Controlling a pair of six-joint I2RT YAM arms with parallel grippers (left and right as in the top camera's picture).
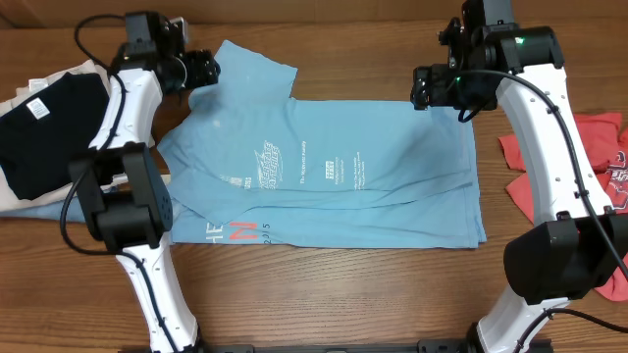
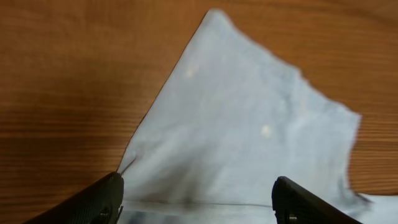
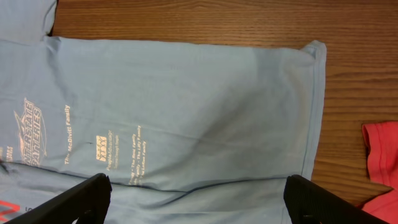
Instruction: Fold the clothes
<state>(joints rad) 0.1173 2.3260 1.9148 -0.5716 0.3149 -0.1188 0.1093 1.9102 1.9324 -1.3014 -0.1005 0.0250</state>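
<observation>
- Wood-grain counter fills the whole overhead view, w/ both arms reaching toward the top of the frame.
- Light blue T-shirt lies spread across the centre of the frame, hem to the right and one sleeve poking toward the upper left.
- White print sits mid-shirt. Red-orange lettering shows at the lower left edge, where a lower layer of cloth sticks out.
- Left pincer is at the upper left over that sleeve. Its fingers stand wide apart w/ nothing gripped; cloth lies flat below in the wrist view.
- Right pincer is at the upper right, above the shirt's top corner near the hem. It's also spread wide and holding nothing.
- Red T-shirt is bunched at the right edge of the frame, partly behind the right arm and apart from the blue one.
- Black garment lies on pale cloth at the far left.
</observation>
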